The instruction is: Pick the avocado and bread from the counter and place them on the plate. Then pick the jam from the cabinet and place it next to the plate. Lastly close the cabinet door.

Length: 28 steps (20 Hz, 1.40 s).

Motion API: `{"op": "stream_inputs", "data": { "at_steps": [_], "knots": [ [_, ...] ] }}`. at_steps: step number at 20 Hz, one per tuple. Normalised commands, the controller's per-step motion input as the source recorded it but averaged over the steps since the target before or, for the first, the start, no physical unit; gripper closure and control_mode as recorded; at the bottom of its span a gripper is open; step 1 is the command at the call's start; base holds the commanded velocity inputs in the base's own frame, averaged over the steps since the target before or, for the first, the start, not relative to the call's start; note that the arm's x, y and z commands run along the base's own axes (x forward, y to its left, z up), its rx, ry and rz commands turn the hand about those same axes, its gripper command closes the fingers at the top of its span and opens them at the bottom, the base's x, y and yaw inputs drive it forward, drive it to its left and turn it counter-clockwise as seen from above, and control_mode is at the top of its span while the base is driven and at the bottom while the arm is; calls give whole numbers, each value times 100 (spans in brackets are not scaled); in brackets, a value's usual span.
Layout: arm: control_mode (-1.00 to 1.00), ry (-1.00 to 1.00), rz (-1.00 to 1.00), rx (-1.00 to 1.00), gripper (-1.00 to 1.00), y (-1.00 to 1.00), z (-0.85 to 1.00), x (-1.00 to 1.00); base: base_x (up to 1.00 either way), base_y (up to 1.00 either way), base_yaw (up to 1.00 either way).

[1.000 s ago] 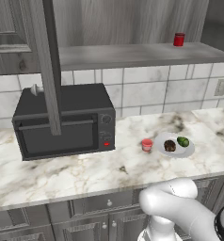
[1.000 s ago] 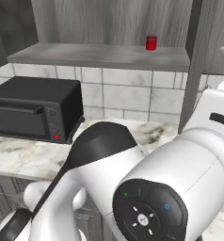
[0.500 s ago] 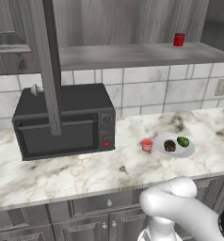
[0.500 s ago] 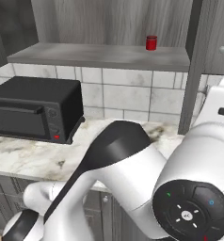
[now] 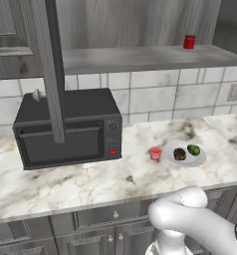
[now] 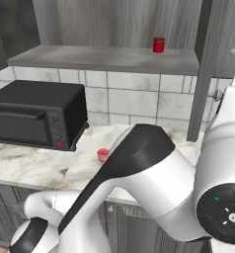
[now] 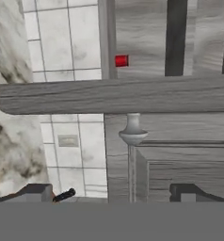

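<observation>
Left base view: avocado [image 5: 193,149] and bread [image 5: 179,154] on plate [image 5: 200,159], jam [image 5: 155,153] beside, unchanged; my arm has swung; gripper [image 7: 116,193] apart near cabinet door [image 7: 189,164], closing remains.

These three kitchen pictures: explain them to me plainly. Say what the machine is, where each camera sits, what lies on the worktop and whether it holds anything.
The machine is a white robot arm on a driving base, in a rendered kitchen. Two cameras ride on the base, behind the arm to its left and right. The third sits on the hand, looking along the pincer, which is open and holds nothing, facing a cabinet door and its knob. On the counter stand a black oven, a plate carrying the bread and avocado, and a pink jam jar beside it. A darker red jar stays on the open cabinet's shelf.
</observation>
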Motion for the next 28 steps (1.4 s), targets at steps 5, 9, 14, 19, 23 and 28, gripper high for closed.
{"op": "stream_inputs", "data": {
  "at_steps": [5, 9, 14, 19, 23, 28],
  "knots": [
    [-100, 0, 14, 0, -100, -4, 0, 18, 0, 0, 0],
    [-100, -1, 15, 0, -100, 0, -2, 13, 0, 0, 0],
    [-100, -3, 13, 0, -100, 0, 0, 11, 0, 0, 0],
    [-100, -2, 11, 0, -100, 0, -1, 13, 0, 0, 0],
    [-100, -2, 10, 0, -100, 1, -4, 17, 0, 0, 0],
    [-100, 0, 9, 0, -100, 0, -5, 19, 0, 0, 0]
  ]
}}
